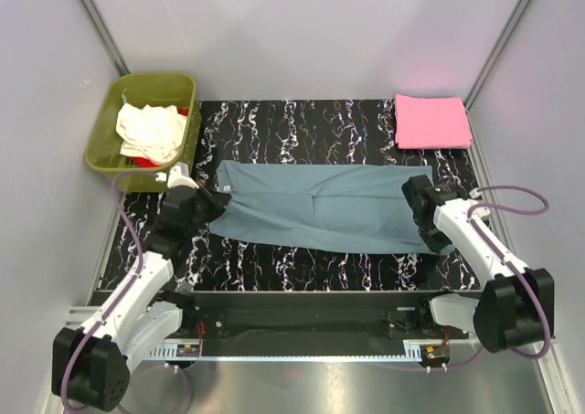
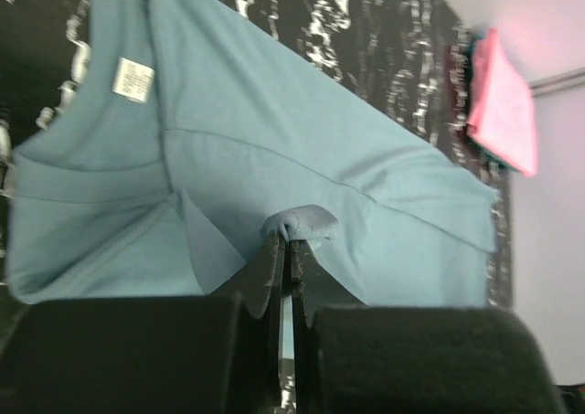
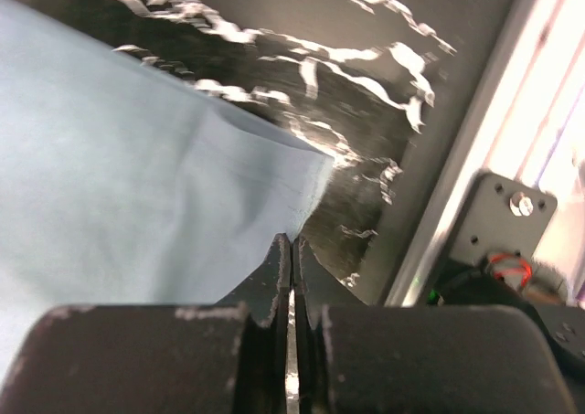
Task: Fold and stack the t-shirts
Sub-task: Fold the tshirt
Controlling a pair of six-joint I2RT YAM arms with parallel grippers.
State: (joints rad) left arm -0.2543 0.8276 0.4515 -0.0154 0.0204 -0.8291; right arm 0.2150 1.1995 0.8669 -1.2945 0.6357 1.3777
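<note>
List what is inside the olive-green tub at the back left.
A crumpled cream-white t-shirt fills the olive-green tub, with bits of red t-shirt showing at its edges. The white cloth covers the tub floor, so anything else beneath is hidden.

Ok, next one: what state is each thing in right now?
blue-grey t-shirt: partly folded, pinched and lifted at both ends
pink t-shirt: folded, at the far right corner
olive-green tub: upright, holding clothes
cream-white t-shirt: crumpled in the tub
red t-shirt: in the tub, mostly buried
left gripper: shut on the blue-grey t-shirt
right gripper: shut on the blue-grey t-shirt
</note>
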